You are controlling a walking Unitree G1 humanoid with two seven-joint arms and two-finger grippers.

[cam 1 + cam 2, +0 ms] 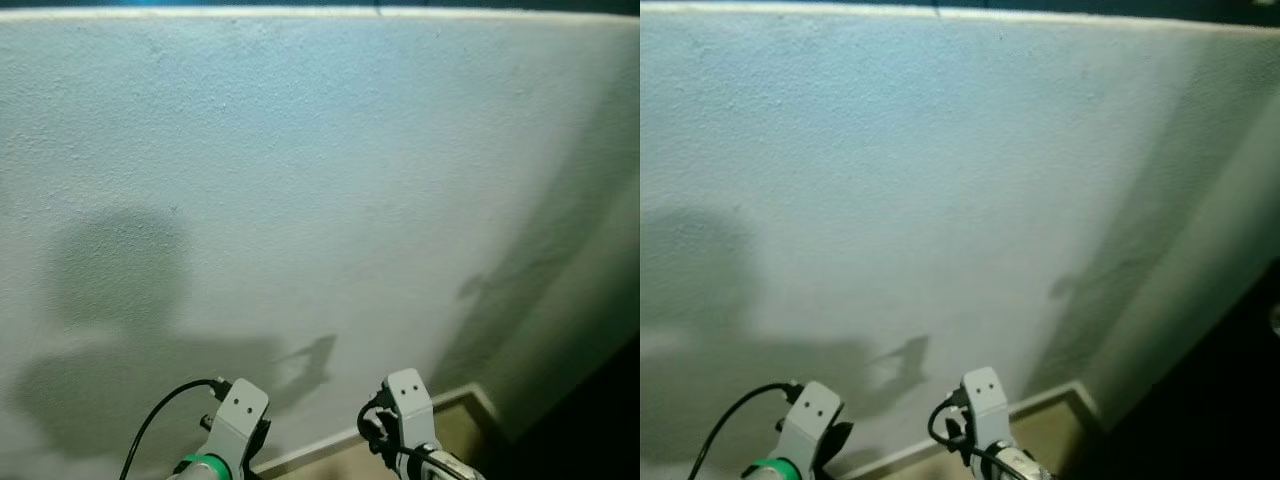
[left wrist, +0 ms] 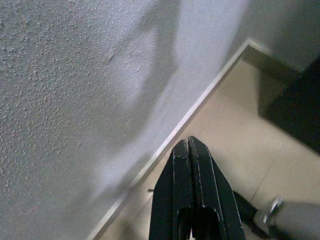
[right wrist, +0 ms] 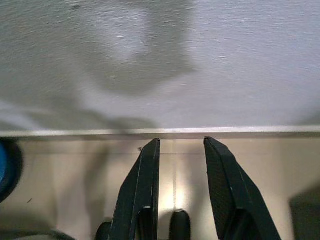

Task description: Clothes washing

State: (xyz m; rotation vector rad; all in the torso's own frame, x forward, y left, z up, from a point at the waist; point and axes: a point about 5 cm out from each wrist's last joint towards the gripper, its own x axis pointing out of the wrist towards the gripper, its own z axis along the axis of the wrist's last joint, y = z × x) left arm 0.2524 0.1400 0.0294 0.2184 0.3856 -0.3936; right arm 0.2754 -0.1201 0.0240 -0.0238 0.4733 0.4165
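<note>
Left tool (image 2: 191,150): the two black fingers pressed together along their whole length, nothing between them. It points down at the pale floor (image 2: 235,145), just beside the skirting strip (image 2: 200,100) where floor meets wall.

Right tool (image 3: 181,150): fingers parted, a clear gap between them, nothing held. It also points down at the floor close to the same skirting strip, with a textured white wall (image 3: 200,60) rising directly beyond it.

Head views: both wrist housings sit low in the picture, left (image 1: 240,405) and right (image 1: 405,395), side by side and close to the wall (image 1: 320,180). Shadows of the robot fall across the plaster. A dark opening or dark object (image 1: 590,420) lies off to the robot's right, past the wall's corner (too dim to identify).

Task item: clothes or a washing machine cannot be made out anywhere. A blue rounded edge (image 3: 7,165) shows in the right wrist view; what it is cannot be told.

Governing relation, as a judgement: neither tool is nearer any laundry, since the robot squarely faces bare wall. The coming move is likely a turn of the body, plausibly toward the dark area at right, rather than any reach.
</note>
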